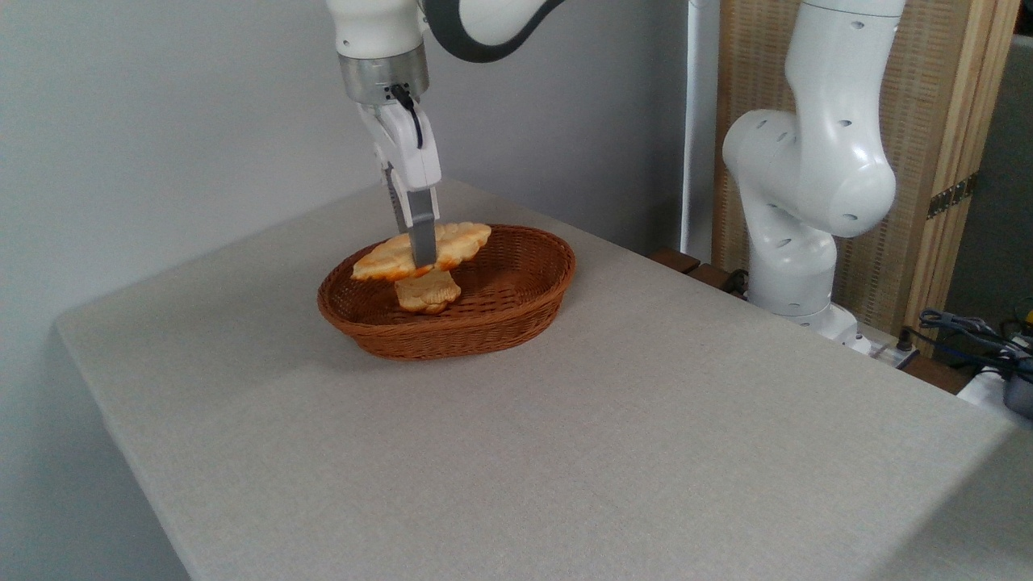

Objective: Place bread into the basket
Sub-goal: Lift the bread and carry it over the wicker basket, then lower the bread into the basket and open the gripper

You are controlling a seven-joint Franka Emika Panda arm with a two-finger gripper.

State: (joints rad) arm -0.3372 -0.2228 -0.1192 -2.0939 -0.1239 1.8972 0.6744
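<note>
The placing step is judged to be in hand: the bread (460, 240) is being released at its middle by the gripper (422, 260), just above the floor of the wicker basket (516, 323) on the desk (613, 452). A second, smaller piece appears below it. The loaf's long axis is seen running left-right, roughly level. Next, finishing the release is called for.

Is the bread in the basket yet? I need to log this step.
Partly: the bread hangs over the basket, the pincer opening to release it, a folded part reaching down inside.
</note>
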